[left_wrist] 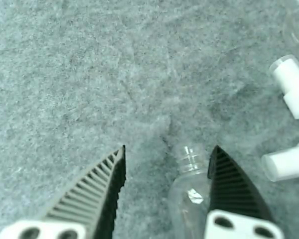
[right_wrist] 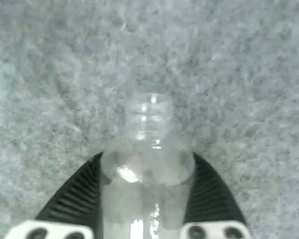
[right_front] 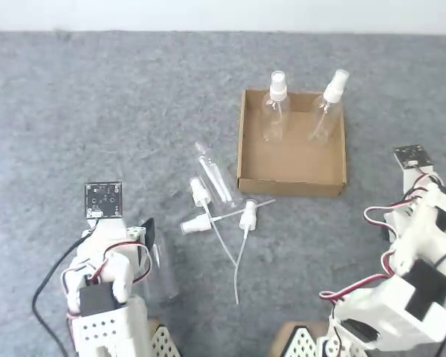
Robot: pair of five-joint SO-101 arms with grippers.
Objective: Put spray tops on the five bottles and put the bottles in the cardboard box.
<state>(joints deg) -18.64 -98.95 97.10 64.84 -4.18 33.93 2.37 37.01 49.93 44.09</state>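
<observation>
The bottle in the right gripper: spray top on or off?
Off. The bottle has a bare, open threaded neck in the right wrist view, no spray top on it.

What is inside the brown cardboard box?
Two clear plastic bottles with white spray tops, one beside the other, sit at the far side of the brown cardboard box. Its near wall hides the floor strip just behind it.

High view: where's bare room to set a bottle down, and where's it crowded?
Bare: the wide mat left of the lying bottle and beyond the left arm; the near half of the box, in front of its two capped bottles. Crowded: the three spray tops with their tubes, beside the box's near left corner.
</observation>
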